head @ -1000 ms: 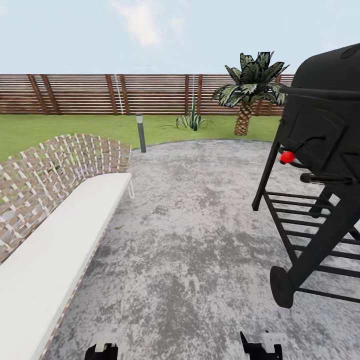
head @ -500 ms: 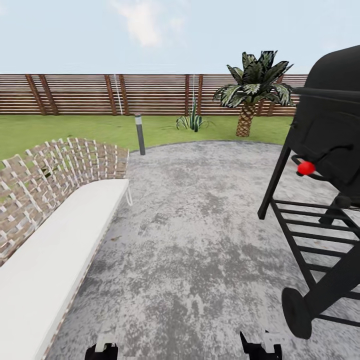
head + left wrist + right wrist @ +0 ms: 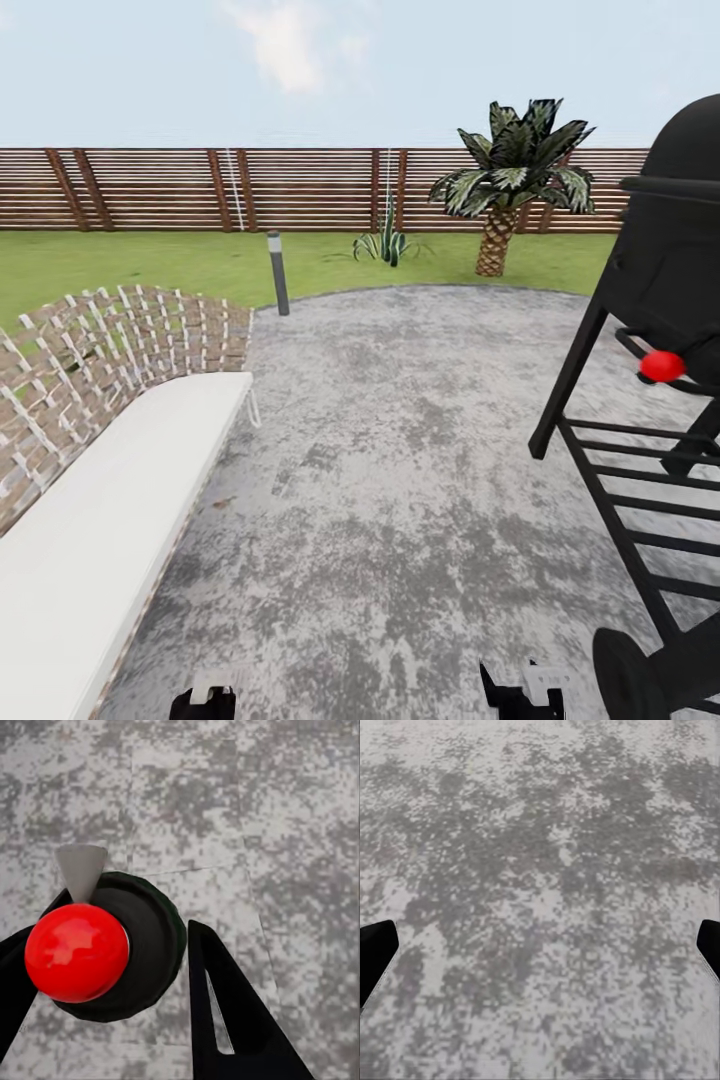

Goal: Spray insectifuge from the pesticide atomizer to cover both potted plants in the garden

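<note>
The garden lies ahead in the head view: green lawn [image 3: 120,262], round grey stone patio [image 3: 400,450] and brown slatted fence [image 3: 150,188]. Both potted plants are out of view. My left gripper [image 3: 205,703] and right gripper [image 3: 520,695] hang low over the patio. In the left wrist view, the pesticide atomizer, a red ball [image 3: 75,952] on a black round disc [image 3: 154,945] with a grey cone, sits between the left gripper's [image 3: 127,911] black fingers; whether they grip it is unclear. The right gripper [image 3: 540,937] is wide open over bare stone.
A black grill [image 3: 660,300] on a barred stand with a red knob [image 3: 661,366] crowds the right side. A woven bench with a white cushion [image 3: 110,500] runs along the left. Farther off stand a grey bollard light [image 3: 277,270], a striped agave [image 3: 385,243] and a palm [image 3: 510,180].
The whole head view has shifted: the grill has slid right and lower in the picture, and the bench sits slightly lower, so the camera has moved. Both grippers keep their places.
</note>
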